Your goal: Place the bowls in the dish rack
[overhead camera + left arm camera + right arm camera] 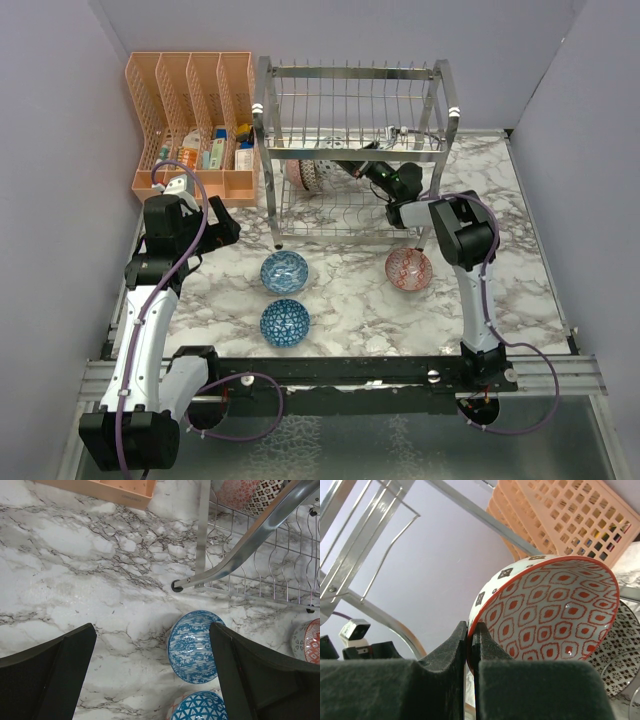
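Note:
The metal dish rack (355, 110) stands at the back middle. My right gripper (352, 167) reaches into its lower tier and is shut (472, 630) on the rim of a bowl with orange-red drops inside and a white outside (550, 615). The bowl is tilted on edge beside a dark-and-white bowl (620, 650). Two blue bowls (285, 271) (285, 322) and a pink-red bowl (408, 267) sit on the table in front of the rack. My left gripper (222, 222) is open and empty (152, 630), hovering left of the striped blue bowl (192, 645).
An orange mesh file organizer (190, 120) with small items stands left of the rack. The rack's front left foot (176, 586) rests on the marble just beyond the blue bowls. Lilac walls close in the left, back and right sides.

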Controlling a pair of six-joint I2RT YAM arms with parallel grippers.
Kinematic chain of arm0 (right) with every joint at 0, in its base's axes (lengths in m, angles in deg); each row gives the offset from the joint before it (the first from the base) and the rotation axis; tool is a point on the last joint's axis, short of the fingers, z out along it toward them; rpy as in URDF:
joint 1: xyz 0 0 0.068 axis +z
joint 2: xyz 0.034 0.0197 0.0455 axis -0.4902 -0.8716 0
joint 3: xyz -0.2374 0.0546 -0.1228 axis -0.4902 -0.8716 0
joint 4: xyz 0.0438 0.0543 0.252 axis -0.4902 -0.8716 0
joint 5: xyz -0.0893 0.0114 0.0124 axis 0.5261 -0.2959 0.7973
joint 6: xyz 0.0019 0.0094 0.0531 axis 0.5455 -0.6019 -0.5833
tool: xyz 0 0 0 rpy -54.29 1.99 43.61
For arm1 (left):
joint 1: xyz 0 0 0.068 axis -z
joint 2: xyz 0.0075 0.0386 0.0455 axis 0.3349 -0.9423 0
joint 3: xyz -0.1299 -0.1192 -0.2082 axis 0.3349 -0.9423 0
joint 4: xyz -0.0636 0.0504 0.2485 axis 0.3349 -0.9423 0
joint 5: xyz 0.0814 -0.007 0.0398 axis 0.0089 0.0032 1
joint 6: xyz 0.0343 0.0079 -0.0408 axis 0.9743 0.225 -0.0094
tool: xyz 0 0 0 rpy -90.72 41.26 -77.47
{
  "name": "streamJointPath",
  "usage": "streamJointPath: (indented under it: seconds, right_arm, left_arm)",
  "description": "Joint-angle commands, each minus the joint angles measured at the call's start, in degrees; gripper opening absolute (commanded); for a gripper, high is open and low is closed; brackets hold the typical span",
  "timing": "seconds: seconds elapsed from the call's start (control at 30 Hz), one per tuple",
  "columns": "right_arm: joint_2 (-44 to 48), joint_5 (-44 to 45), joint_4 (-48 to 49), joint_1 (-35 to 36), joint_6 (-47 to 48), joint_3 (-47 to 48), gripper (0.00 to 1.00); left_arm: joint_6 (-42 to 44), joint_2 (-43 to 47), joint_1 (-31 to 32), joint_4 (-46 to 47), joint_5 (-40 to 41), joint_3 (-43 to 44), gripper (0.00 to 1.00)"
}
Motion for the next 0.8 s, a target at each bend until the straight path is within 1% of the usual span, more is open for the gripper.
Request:
streamJointPath:
  seconds: [0.0,0.23,0.4,0.57,0.77]
  right_arm:
    - [-1.99,2.89,0.48,-0.77,-0.35,2.36,0.01]
    - [-4.73,3.66,0.91,-0.91,-3.61,3.08,0.01]
    - [-5.28,4.14,-0.79,-1.20,-3.30,2.23,0.01]
    - [-6.30,3.19,3.54,-2.08,-5.45,1.49,0.01]
    - [-6.24,2.09,4.16,-2.41,-5.59,2.36,0.01]
  left_arm:
    - [0.87,0.36,-0.17,1.02,0.39,0.28,0.99]
    - [0.89,0.37,-0.17,0.96,0.28,0.25,0.99]
    - [1.01,0.33,-0.17,0.85,0.28,0.39,0.99]
    - [1.03,-0.21,-0.17,0.99,0.37,0.43,0.99]
    - [0.89,-0.71,-0.17,1.11,0.31,0.72,0.99]
